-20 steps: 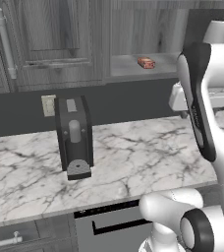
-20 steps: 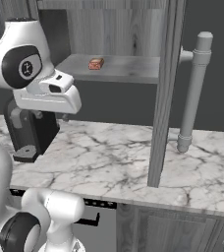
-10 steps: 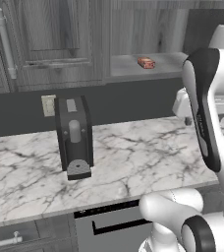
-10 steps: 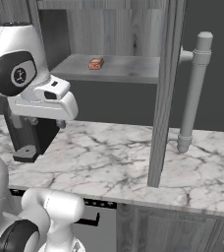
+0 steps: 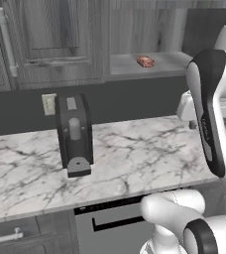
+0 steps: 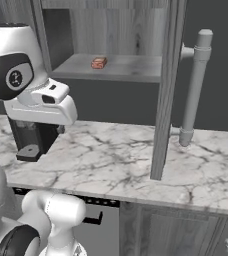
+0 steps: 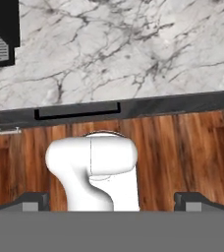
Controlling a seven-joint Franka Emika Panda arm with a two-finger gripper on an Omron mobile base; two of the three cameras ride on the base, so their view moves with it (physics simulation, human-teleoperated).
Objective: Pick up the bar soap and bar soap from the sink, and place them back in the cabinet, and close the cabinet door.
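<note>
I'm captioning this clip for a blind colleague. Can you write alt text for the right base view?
One reddish bar soap lies on the grey inner shelf of the open cabinet, whose cabinet door stands edge-on with its long silver handle facing right. Below runs a marble counter; the white arm's hand hangs at left before a black coffee machine.

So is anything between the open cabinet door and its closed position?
Nothing visible blocks it. The cabinet door stands edge-on over the bare marble counter. One bar soap lies well back on the cabinet shelf, clear of the opening's front edge.
</note>
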